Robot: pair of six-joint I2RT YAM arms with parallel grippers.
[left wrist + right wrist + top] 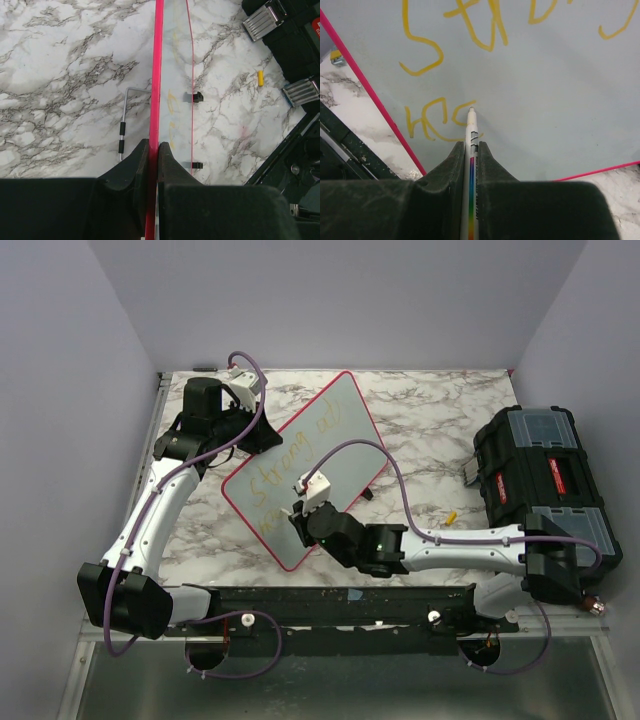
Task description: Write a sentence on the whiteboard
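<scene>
Right wrist view: right end effector [471,146] clamped on marker [471,127], tip touching whiteboard [550,95] among first letters of second line of sentence [296,458]. Left end effector [154,146] clamped on board's red rim, holding board tilted over desk [430,410]. Step in hand, by judgement: write on along second line. Apply light, even tip pressure. Run strokes parallel to first line, gap beneath it. Left grip must hold firm: board slip or flex would likely distort letters.
</scene>
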